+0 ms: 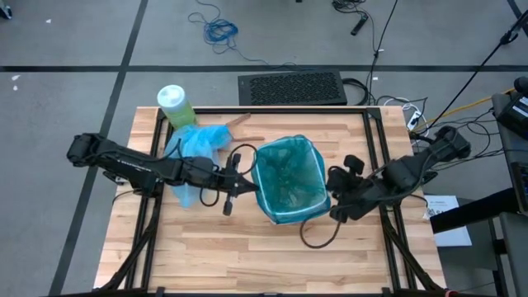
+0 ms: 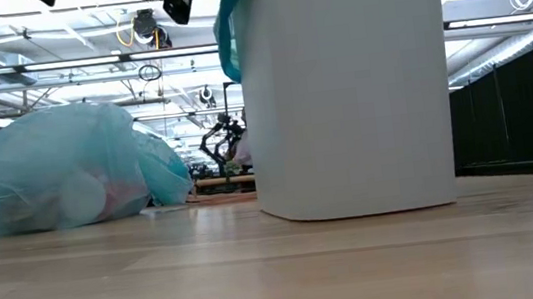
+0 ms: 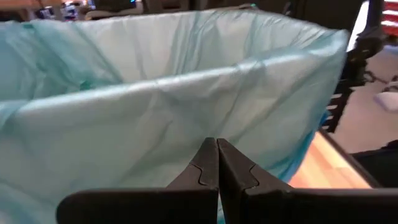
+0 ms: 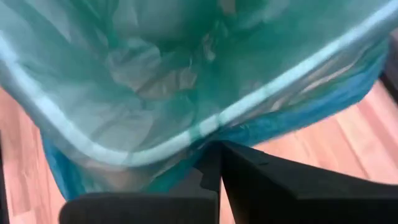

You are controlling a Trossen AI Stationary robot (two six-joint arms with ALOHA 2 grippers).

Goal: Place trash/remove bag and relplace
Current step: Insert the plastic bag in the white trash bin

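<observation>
Beside the bin (image 1: 289,216), one at each side, both grippers (image 1: 241,183) (image 1: 337,198) sit with jaws shut on nothing. Its teal liner (image 1: 289,177) is fitted; the filled blue bag (image 1: 196,148) lies left of it. A careless withdrawal could snag the liner's rim, pulling it loose.

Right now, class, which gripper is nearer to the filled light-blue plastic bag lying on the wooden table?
The left. The left gripper sits between the filled light-blue plastic bag and the lined white wastebasket. The right gripper is beyond the wastebasket's far side.
</observation>
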